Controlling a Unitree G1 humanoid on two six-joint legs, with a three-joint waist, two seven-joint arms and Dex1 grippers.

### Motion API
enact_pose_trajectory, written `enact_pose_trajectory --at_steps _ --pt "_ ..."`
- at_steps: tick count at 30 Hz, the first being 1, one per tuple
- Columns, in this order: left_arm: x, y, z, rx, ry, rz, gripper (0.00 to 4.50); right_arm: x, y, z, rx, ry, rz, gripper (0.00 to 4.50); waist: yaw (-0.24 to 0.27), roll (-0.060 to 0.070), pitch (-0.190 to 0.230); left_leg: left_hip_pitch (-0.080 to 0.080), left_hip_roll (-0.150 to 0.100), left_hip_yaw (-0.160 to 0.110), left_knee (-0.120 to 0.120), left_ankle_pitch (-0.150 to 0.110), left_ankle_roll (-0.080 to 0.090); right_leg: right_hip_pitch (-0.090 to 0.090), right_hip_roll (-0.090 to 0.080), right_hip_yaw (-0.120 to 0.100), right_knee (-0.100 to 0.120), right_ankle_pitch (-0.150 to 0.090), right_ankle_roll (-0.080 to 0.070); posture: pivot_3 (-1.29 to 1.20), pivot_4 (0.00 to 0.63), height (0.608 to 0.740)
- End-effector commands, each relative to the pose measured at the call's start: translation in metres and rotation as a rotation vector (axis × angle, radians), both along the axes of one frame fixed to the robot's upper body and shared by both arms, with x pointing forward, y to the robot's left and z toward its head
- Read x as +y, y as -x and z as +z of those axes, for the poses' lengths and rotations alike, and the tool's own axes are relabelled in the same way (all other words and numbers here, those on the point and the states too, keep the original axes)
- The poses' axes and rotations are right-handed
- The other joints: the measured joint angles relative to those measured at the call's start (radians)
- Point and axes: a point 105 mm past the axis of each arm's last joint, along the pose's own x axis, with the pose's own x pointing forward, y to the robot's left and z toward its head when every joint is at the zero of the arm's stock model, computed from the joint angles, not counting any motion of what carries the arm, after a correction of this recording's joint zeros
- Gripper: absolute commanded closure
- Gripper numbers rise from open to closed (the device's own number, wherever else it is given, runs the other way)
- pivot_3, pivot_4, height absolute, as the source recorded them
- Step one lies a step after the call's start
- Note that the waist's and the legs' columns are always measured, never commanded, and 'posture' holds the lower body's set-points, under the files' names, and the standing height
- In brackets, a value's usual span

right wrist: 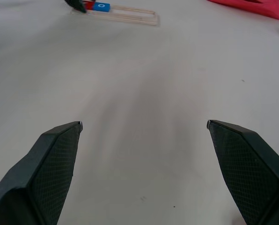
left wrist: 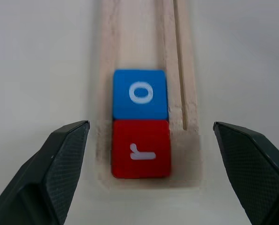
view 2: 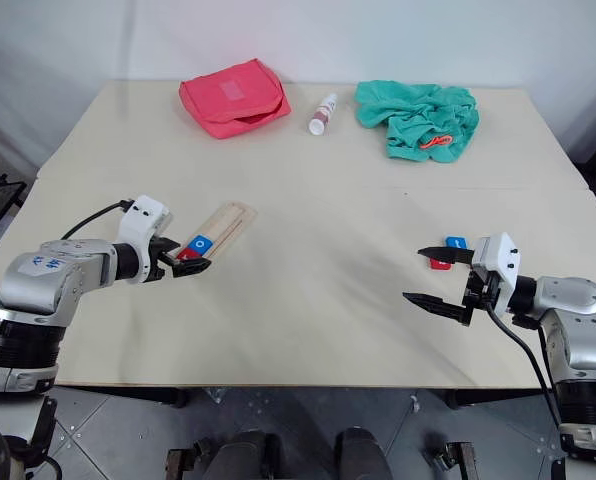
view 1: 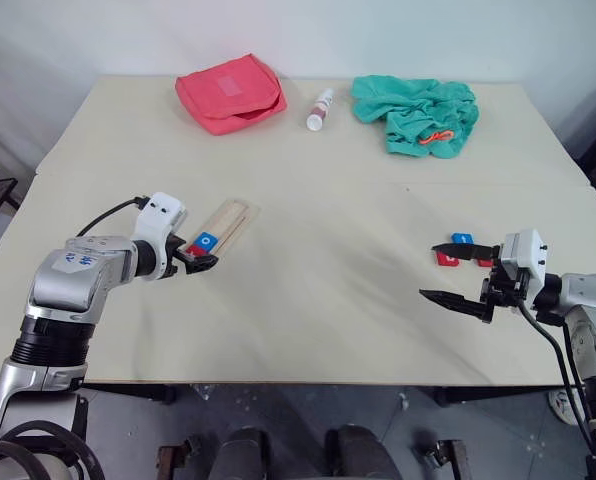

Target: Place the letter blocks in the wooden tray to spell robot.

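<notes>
Lying on the left half of the tabletop (view 1: 308,330), aslant: wooden tray (view 1: 230,222), with two letter blocks at its near end, touching each other — red block (left wrist: 140,148) marked "r" at the very end, blue block (left wrist: 140,94) marked "o" next along. Rest of the groove bare in the left wrist view. Hovering just at that near end, left hand (view 1: 200,262), fingers spread wide to either side of the tray, grasping nothing; red block partly hidden behind it in the head views. Well apart, on the right side of the tabletop, remaining blocks (view 2: 446,252) in a small cluster: one blue, red beside it, letters too small to read, partly hidden behind the right hand (view 2: 433,275). Right hand released too, fingers far apart, empty. Along the far edge: pink pouch (view 1: 230,93) with a pale label, unreadable; small white bottle (view 1: 320,109) with a red band, lying on its side, writing illegible; crumpled teal cloth (view 1: 418,113) with an orange bit showing on it.
</notes>
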Motion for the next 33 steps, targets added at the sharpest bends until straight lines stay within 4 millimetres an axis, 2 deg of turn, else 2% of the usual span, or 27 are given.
enact_pose_trajectory --at_steps 1,9,11,14,19,22,29,33 --pt "0.001 0.001 0.002 0.009 -0.021 -0.006 0.0 -0.004 0.002 0.015 -0.06 -0.002 -0.009 0.03 0.001 0.0 0.0 0.0 0.0 0.0 0.0 0.0 0.0 0.0 0.0 0.0 0.0 0.0 0.0 0.0 0.15 0.74" --pt "0.005 0.0 -0.017 0.078 -0.092 -0.008 0.0 -0.004 0.001 0.013 -0.054 0.003 -0.01 0.03 0.001 0.0 0.0 0.0 0.0 0.0 0.001 0.0 0.0 0.0 0.0 0.0 0.001 0.0 0.0 0.0 0.15 0.74" --pt "0.011 -0.002 -0.024 0.097 -0.158 0.002 0.41 -0.005 0.0 0.013 -0.056 0.004 -0.014 0.0 0.002 0.001 0.0 0.001 0.0 0.0 0.002 0.0 0.0 0.001 0.0 0.0 0.002 0.0 0.0 0.0 0.15 0.74" --pt "0.011 -0.006 -0.024 0.078 -0.149 0.005 1.08 -0.006 -0.001 0.014 -0.058 0.005 -0.019 0.0 0.002 0.001 -0.001 0.002 0.0 0.0 0.005 0.0 0.0 0.003 0.0 0.001 0.003 0.0 0.0 0.0 0.15 0.74" --pt "0.004 -0.014 -0.019 0.035 -0.141 -0.074 1.08 -0.009 0.0 0.015 -0.061 0.011 -0.037 0.0 0.004 0.002 -0.001 0.003 0.0 0.0 0.01 0.0 0.0 0.003 0.0 0.001 0.003 0.0 0.0 0.0 0.15 0.74" --pt "-0.013 -0.018 -0.006 -0.037 -0.174 -0.259 1.08 -0.013 0.002 0.016 -0.062 0.016 -0.054 0.0 0.01 0.002 -0.001 0.003 0.0 0.0 0.012 0.0 0.0 0.004 0.0 0.002 0.004 0.0 0.0 0.0 0.15 0.74" --pt "-0.054 -0.018 0.003 -0.097 -0.241 -0.564 1.08 -0.019 0.01 0.018 -0.065 0.02 -0.082 0.0 0.029 0.001 -0.001 -0.002 -0.001 0.0 0.012 -0.001 0.001 0.001 0.0 0.0 0.004 0.0 0.0 0.0 0.15 0.74" --pt "-0.093 -0.023 0.01 -0.111 -0.291 -0.748 1.08 -0.022 0.026 0.017 -0.064 0.018 -0.061 0.0 0.044 0.0 0.0 -0.004 -0.001 -0.001 0.012 -0.001 0.002 0.001 0.0 -0.001 0.003 0.0 0.001 0.0 0.15 0.74"
